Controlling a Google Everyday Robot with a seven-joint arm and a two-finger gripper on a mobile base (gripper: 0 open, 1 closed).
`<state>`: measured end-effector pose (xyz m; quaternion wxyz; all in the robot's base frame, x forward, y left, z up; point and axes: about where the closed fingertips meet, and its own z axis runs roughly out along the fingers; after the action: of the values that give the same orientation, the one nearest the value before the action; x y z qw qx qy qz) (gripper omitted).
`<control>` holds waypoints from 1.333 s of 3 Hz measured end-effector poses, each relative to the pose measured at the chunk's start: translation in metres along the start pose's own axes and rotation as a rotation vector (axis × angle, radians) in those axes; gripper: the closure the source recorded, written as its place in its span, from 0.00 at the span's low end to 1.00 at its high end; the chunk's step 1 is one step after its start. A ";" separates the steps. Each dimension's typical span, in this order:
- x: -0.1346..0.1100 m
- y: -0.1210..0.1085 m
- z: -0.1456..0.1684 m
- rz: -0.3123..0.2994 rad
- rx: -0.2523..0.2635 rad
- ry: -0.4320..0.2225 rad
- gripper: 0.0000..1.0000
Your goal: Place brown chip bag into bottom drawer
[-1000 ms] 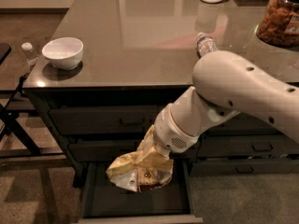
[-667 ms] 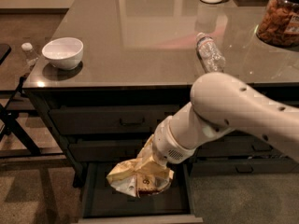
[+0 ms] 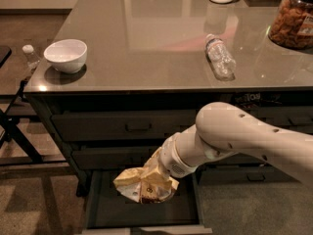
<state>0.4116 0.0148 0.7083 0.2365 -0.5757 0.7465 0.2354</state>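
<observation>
Clamped in the gripper (image 3: 157,170) by its bunched top: brown chip bag (image 3: 143,186), hanging just below-left of it, over the open bottom drawer (image 3: 106,208). Well above, on the countertop (image 3: 146,43): white bowl (image 3: 65,55) far left, clear plastic bottle (image 3: 219,56) up right.

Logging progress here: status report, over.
Gripper low, shut on brown chip bag. Bag over open bottom drawer, not yet released. Nothing blocking the drawer.
</observation>
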 end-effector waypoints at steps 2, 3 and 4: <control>0.012 -0.005 0.013 0.044 0.014 -0.026 1.00; 0.040 -0.029 0.053 0.132 0.032 -0.048 1.00; 0.040 -0.029 0.053 0.132 0.032 -0.048 1.00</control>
<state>0.4351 0.0116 0.6403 0.2477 -0.5156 0.7805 0.2522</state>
